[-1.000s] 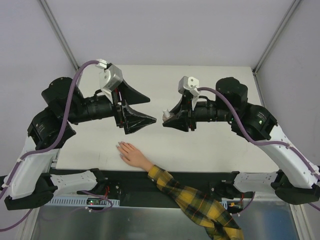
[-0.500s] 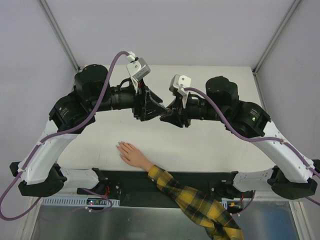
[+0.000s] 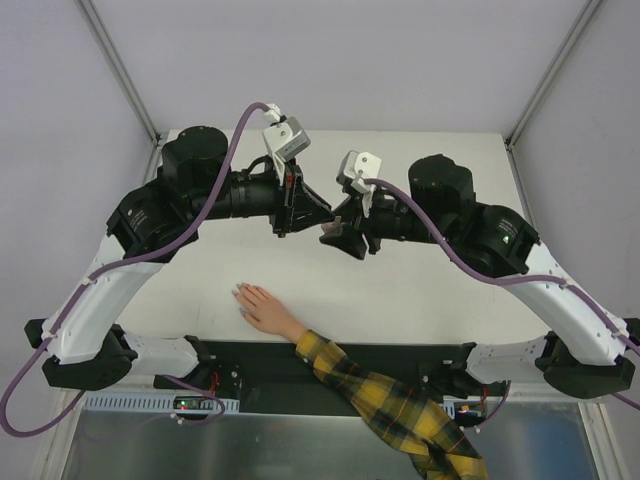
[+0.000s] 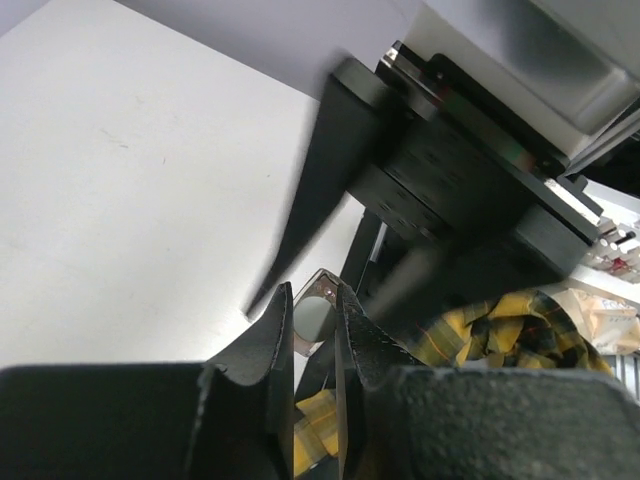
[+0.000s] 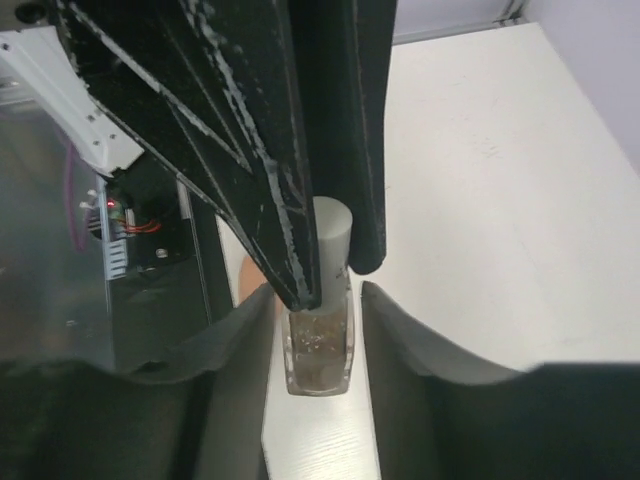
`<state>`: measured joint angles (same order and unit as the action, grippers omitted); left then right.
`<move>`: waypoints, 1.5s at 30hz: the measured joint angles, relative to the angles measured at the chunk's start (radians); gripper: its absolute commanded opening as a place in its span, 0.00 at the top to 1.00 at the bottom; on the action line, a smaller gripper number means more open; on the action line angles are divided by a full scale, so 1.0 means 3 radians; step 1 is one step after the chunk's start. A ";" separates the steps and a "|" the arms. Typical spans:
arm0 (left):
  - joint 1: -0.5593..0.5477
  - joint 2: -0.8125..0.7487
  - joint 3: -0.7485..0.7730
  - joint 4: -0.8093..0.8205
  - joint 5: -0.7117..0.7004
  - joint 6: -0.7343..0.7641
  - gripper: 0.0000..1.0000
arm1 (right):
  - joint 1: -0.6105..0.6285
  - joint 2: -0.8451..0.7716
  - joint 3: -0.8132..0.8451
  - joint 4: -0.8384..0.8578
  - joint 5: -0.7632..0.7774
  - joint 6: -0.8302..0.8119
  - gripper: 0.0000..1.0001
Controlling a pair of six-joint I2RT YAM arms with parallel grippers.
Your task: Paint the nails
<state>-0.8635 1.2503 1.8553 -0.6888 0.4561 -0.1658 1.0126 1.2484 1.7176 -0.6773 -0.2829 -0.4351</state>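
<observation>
From right wrist, get only part of the cap (image 5: 333, 230) on the bottle (image 5: 318, 355); rest covered by fingers (image 5: 250, 160) of the left gripper (image 5: 333, 280). From above, cannot pick out bottle where left gripper meets right gripper (image 3: 332, 236). Cannot tell nails (image 3: 240, 292) apart on mannequin hand (image 3: 262, 308): too small. Lose plaid sleeve (image 3: 400, 410) off bottom edge. From left wrist, catch mere sliver of cap; right gripper blurred, sleeve mostly hidden behind it.

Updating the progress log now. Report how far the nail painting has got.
Done: the right gripper has let go of the nail polish bottle. In hand: the left gripper is shut on its white cap, which sits on the bottle. Left: take the cap off and paint the nails of the mannequin hand, which lies at the near edge of the table, apart from both grippers.
</observation>
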 measured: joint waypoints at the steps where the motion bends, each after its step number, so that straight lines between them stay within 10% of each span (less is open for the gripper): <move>1: 0.0000 0.0006 0.0000 -0.0003 -0.0042 0.0005 1.00 | 0.0004 0.0000 -0.0008 0.0008 0.0048 0.0001 0.05; 9: 0.0187 -0.0009 -0.0329 -0.0010 -0.1231 0.0090 1.00 | 0.0024 -0.0249 -0.0626 0.0364 0.1167 0.0155 0.04; 20: 0.1484 0.0258 -0.1731 0.0724 -0.2550 -0.0188 1.00 | -0.0149 -0.0791 -0.1556 0.0495 0.1954 0.0567 0.04; 34: 0.2759 0.1116 -0.2663 0.2436 -0.2532 -0.0187 1.00 | -0.0164 -0.1134 -0.1864 0.0462 0.1980 0.0797 0.04; 45: 0.3042 0.1399 -0.2911 0.3061 -0.2304 0.0005 1.00 | -0.0170 -0.1250 -0.2014 0.0376 0.1990 0.0902 0.04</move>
<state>0.0490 1.6699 0.9821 0.2295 -0.2352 -0.1642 0.9615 0.8734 1.1133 -0.5644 0.3141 -0.1646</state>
